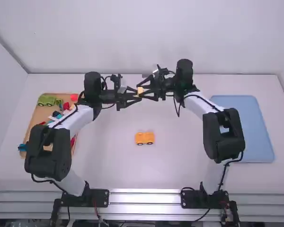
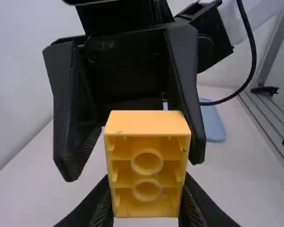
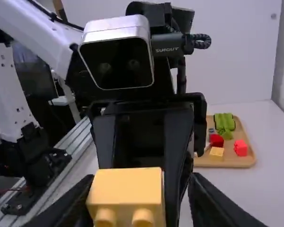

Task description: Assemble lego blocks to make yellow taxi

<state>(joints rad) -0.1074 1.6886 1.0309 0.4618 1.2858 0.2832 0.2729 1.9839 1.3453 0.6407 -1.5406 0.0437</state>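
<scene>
Our left jaws pinch the yellow block (image 2: 147,124) from its hollow side, while our right jaws stand spread at its studded side, likely for a handover.

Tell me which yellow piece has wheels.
The car-shaped body on the table; the held block and the yellow block in the tray show none.

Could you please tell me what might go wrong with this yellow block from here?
The right gripper straddles the yellow block off-centre with open jaws, so closing might twist or nudge it. Only the left gripper grips it, above the table, so releasing early could drop it.
</scene>
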